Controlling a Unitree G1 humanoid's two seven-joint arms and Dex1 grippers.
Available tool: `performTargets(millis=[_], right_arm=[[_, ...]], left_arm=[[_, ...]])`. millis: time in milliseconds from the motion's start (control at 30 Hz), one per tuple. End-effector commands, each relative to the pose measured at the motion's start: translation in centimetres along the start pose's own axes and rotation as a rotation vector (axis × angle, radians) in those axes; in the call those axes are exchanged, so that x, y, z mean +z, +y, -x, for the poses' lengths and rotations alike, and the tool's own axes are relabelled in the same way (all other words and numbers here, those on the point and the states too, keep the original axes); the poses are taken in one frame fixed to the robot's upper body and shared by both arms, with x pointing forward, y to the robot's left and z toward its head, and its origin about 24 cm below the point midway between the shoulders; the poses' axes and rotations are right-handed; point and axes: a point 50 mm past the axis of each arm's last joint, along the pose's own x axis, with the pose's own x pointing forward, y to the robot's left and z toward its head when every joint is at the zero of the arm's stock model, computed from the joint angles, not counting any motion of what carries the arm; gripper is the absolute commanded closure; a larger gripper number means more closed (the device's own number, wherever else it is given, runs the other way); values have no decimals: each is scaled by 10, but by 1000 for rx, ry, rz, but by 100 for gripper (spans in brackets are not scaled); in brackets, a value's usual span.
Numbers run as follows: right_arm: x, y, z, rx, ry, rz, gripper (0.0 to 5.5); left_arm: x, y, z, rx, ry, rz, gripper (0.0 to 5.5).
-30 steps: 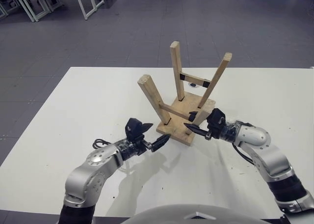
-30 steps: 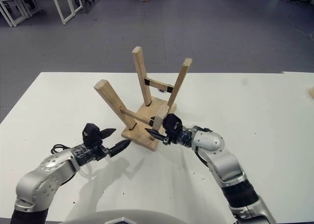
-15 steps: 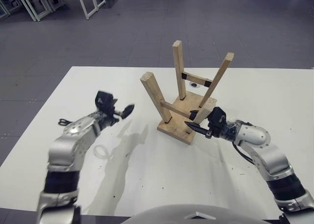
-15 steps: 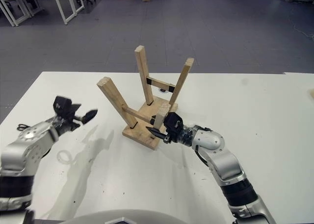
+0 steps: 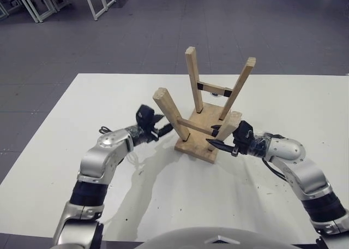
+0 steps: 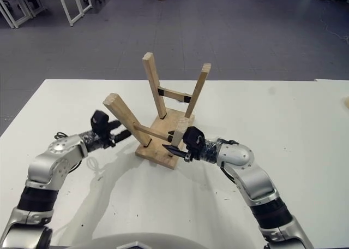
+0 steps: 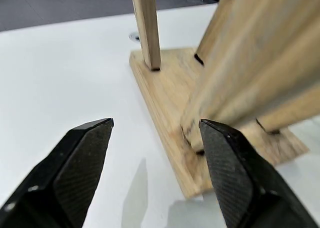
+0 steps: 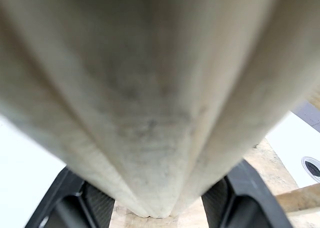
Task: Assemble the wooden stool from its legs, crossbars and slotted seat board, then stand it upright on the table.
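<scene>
The stool stands upside down on the table, its seat board flat on the top and all four legs pointing up, joined by a low crossbar and a taped one farther back. So the assembly looks done, and turning the stool upright is what remains.

The right gripper has the near leg between its jaws. In the right wrist view a finger sits on each side of the wood, apparently clenched on it about halfway up, well above the board, though so close a view leaves actual contact hard to confirm.

The left gripper is empty, its jaws partly closed. Between them lie bare table and the board's edge. The splayed leg rises just outside one fingertip, at its foot in the board, not yet inside the gap.

My reading is that the stool is stiff and fairly light, of plain dry wood that pads should grip well. Its weak points are likely the slotted joints, since a pull on one leg alone could lever it out. Holding two opposite legs low, close to the board, should spare the joints when it is turned over.
</scene>
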Motion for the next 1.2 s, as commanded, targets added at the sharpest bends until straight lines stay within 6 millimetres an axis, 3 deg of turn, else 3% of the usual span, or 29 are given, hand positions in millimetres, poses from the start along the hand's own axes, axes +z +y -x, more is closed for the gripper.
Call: performTargets(millis=[33, 167, 367, 567, 800, 900, 1000, 1100, 1200], right_arm=[[-55, 29, 4, 168, 235, -195, 348], [-53, 12, 5, 205, 202, -136, 348], [-30, -20, -9, 205, 79, -17, 348], [-3, -41, -12, 292, 17, 73, 348], [7, -55, -7, 289, 23, 157, 202], [-1, -61, 10, 296, 129, 217, 150], [-20, -68, 45, 286, 381, 274, 110], [-8, -93, 64, -91, 373, 260, 110], [28, -117, 76, -565, 167, 105, 110]], left_arm=[[-23, -17, -2, -110, 79, -28, 228], [-35, 2, 19, -23, 162, -58, 228], [-38, -20, 16, -71, 148, -30, 228], [-36, -21, 15, -68, 145, -24, 228], [-39, -23, 14, -56, 142, -25, 228], [-40, -20, 17, -36, 157, -43, 228], [-42, -13, 21, 0, 208, -110, 228], [-46, -7, 23, 6, 236, -123, 228], [-51, -14, 22, -51, 257, -109, 228]])
